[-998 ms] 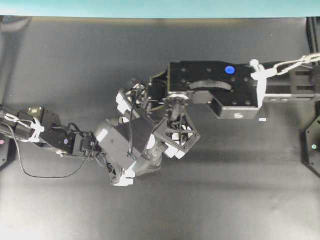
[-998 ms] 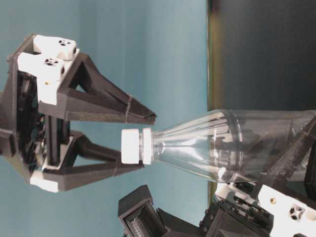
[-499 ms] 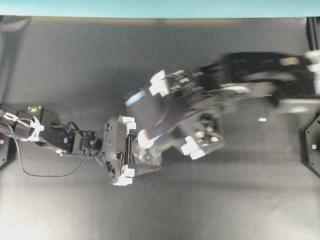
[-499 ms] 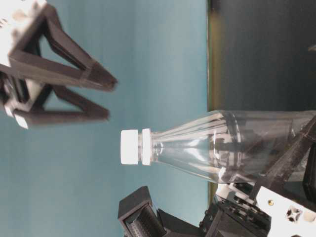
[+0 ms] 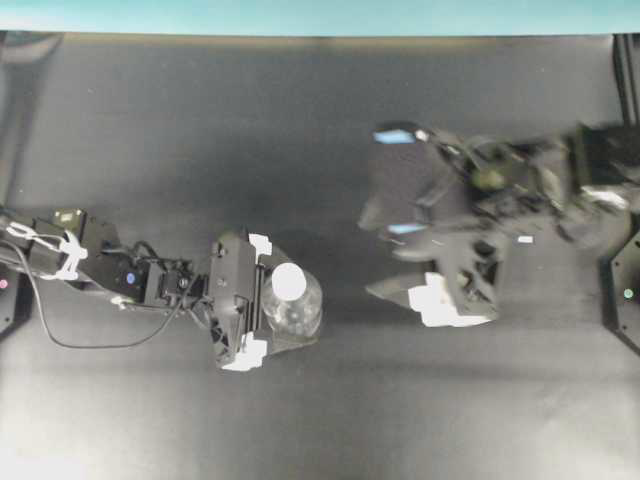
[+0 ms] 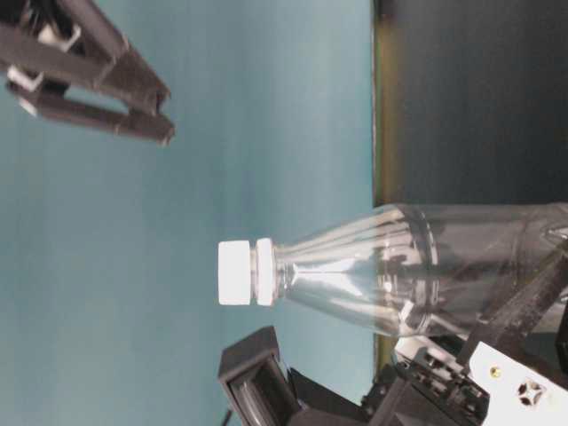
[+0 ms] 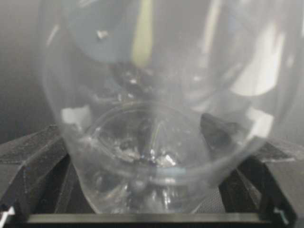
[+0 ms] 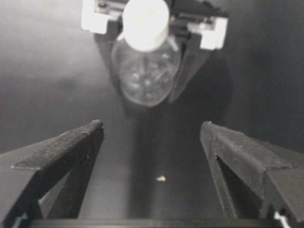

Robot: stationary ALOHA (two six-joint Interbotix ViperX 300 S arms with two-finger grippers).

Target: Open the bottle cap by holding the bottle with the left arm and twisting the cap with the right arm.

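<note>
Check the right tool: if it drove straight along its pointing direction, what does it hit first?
Probably the black tabletop. The right tool is open and empty, and the bottle sits beyond and above its line, though depth is unclear.

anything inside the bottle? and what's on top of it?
The bottle looks empty: its clear walls show no liquid or contents in the table-level view. The white bottle cap sits on its neck. Its base is hidden among the left gripper fingers.

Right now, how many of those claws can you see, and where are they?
2. The left claw sits around the clear bottle at the lower middle of the table. The right claw hangs off to the right, apart from the bottle, jaws spread and empty.
</note>
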